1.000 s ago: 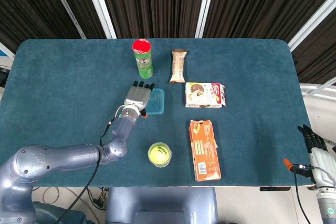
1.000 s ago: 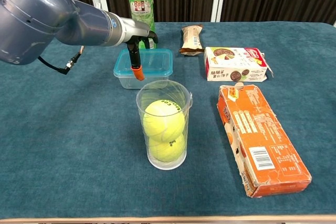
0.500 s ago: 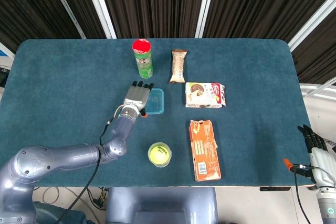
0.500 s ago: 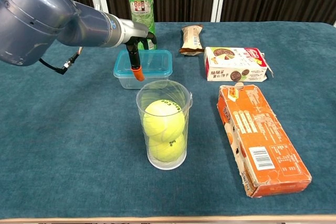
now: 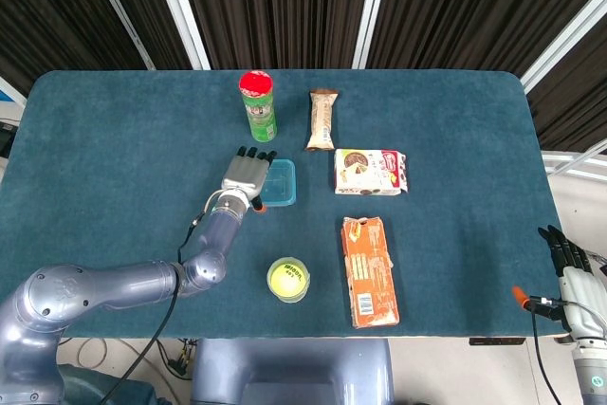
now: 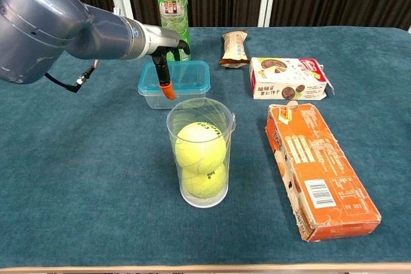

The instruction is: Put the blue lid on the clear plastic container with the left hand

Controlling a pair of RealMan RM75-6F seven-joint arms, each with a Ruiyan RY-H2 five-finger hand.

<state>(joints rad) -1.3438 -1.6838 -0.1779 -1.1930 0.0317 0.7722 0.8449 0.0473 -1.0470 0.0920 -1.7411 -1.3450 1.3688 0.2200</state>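
Blue lid is seen seated on clear plastic container; left hand rests there, grasp cannot be told; release left.

This looks like a robot test lab or studio: a table covered in teal felt, dark pleated curtains with white frame bars behind it, and loose cables hanging under the near edge.
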